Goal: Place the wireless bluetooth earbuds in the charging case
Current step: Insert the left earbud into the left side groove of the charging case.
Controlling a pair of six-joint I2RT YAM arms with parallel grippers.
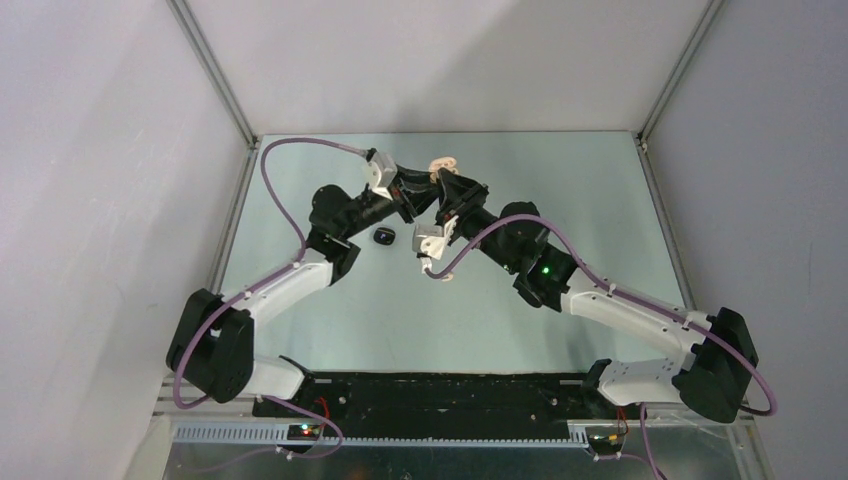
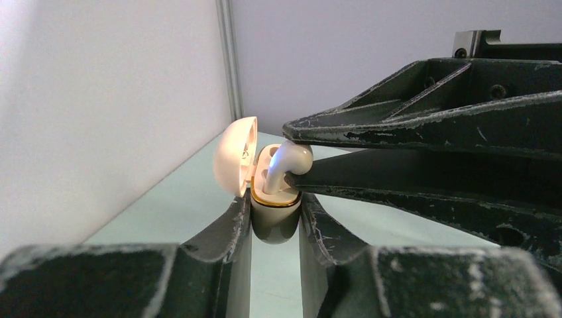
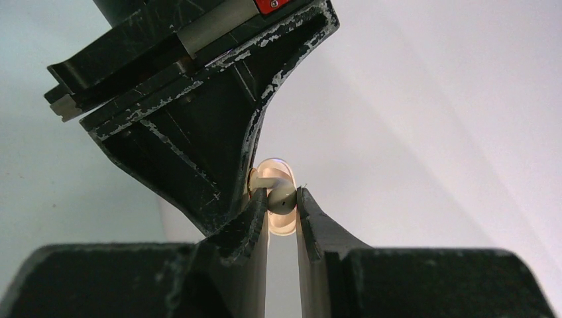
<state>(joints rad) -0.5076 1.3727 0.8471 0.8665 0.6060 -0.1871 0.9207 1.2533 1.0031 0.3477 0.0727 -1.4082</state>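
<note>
My left gripper (image 2: 275, 207) is shut on the base of the cream-white charging case (image 2: 273, 222). It holds the case upright above the table, gold rim up and lid (image 2: 234, 156) swung open to the left. My right gripper (image 3: 283, 199) is shut on a cream-white earbud (image 3: 281, 203). In the left wrist view the earbud (image 2: 286, 162) comes in from the right, its stem pointing down into the case's well. From above, both grippers (image 1: 432, 178) (image 1: 448, 192) meet at the case (image 1: 443, 162), far centre. No black earbuds show.
A small black case (image 1: 384, 236) lies on the pale green table (image 1: 340, 330), just left of the right wrist. White enclosure walls with metal corner posts (image 1: 212, 68) close in the left, back and right sides. Both forearms cross the middle of the table.
</note>
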